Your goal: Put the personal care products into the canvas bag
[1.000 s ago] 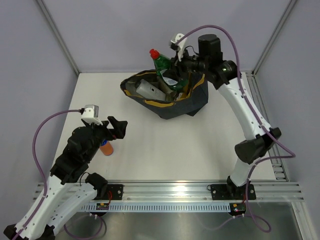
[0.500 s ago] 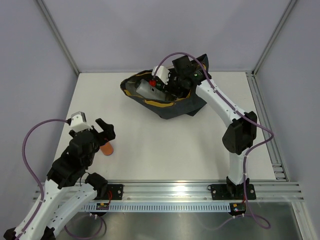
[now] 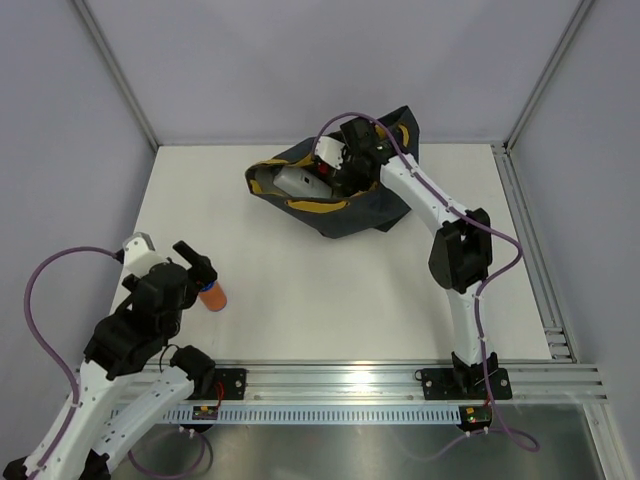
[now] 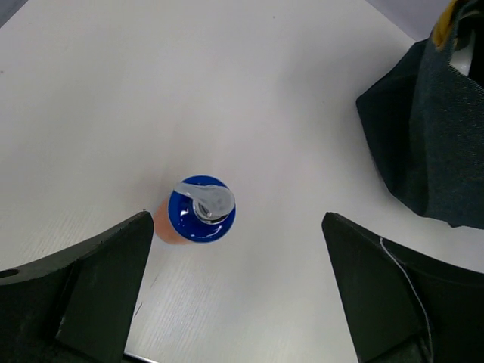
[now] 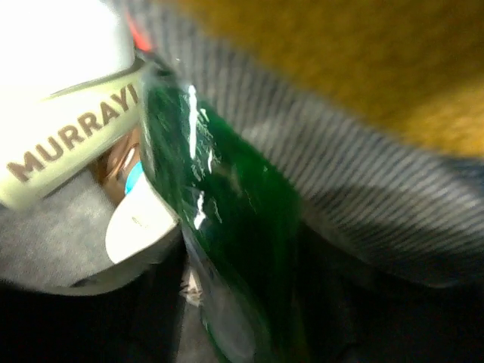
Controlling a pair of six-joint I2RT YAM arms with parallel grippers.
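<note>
Inside the canvas bag (image 3: 370, 205), the right gripper (image 3: 335, 175) is down with the green bottle (image 5: 227, 219) beside a cream labelled bottle (image 5: 68, 144); I cannot tell its grip. Only the orange bottle (image 4: 198, 214) seems left to do, upright on the surface (image 3: 320, 290) between the left gripper (image 4: 238, 249)'s spread jaws.

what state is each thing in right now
orange plastic bottle with blue cap: upright outside the bag
dark navy canvas bag with mustard trim: mouth open, bottles inside
green plastic bottle: inside the bag
cream labelled bottle: lying in the bag
left pincer: open over the orange bottle
right pincer: inside bag, grip unclear
</note>
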